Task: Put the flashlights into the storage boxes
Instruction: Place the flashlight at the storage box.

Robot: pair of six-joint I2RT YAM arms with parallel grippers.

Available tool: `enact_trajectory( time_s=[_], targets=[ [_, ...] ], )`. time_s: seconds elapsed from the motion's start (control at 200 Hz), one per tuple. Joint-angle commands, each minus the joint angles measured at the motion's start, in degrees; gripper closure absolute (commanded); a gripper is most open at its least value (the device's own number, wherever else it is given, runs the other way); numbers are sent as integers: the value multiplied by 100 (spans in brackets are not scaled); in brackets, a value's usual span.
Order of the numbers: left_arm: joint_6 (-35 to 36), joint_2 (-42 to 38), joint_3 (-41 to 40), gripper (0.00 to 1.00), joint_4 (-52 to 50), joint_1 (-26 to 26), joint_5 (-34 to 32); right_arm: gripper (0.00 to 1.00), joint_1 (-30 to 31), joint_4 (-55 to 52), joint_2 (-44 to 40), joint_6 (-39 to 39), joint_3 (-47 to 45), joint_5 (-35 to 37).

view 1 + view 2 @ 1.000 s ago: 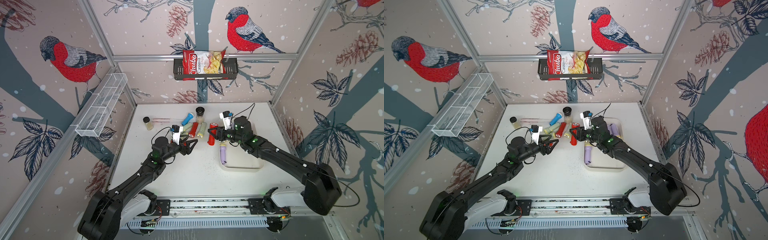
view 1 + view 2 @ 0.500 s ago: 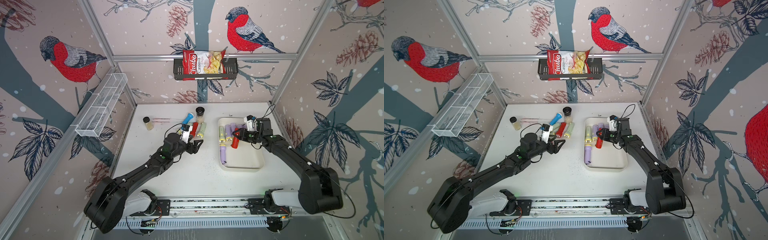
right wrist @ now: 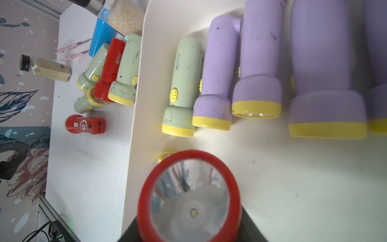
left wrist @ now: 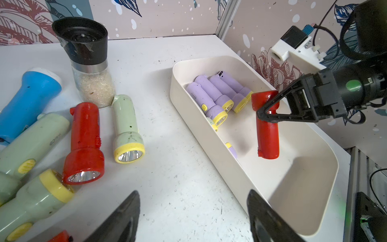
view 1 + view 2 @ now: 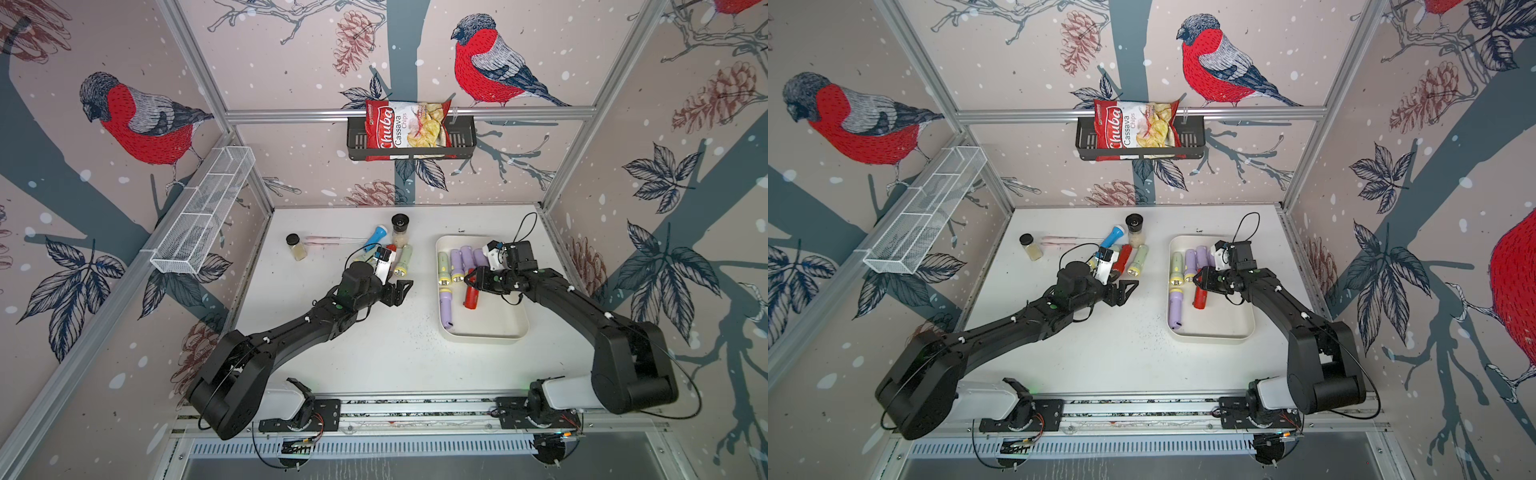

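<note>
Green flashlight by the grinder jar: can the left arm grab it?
Probably yes. The left gripper is open and empty, and the pale green flashlight lies just ahead of it on the table, with nothing between them.

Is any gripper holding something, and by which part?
The right gripper holds a red flashlight by its body, just behind the head. The left gripper is open, empty.

Both arms matte blk: left arm (image 5: 291, 332), right arm (image 5: 582, 307). Fat rounded shoulder housings, white bases (image 5: 282, 401) on near alu rail (image 5: 415, 409). White printed cam mounts (image 5: 382, 268) w/ blue tabs at wrists, thin blk cable loops (image 5: 528, 214). Green dots (image 4: 353, 85), white clips (image 5: 307, 318) on links. Blk triangular open-frame fingers (image 4: 293, 119)
</note>
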Motion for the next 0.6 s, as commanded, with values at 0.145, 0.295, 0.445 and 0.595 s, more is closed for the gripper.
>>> enact_trajectory(
  time_s=[0.145,0.295,0.445,0.595],
  targets=[
    [93,-30,65,21,42,-16,-55,60,293,52,458,69,248,69],
    [103,-39,57,20,6,-8,-82,59,383,-215,757,43,319,-28],
    [105,-22,68,20,-25,-9,-64,59,412,-390,853,58,298,-19],
    [104,-13,68,20,-29,-14,-64,55,441,-485,999,112,320,-198]
  ],
)
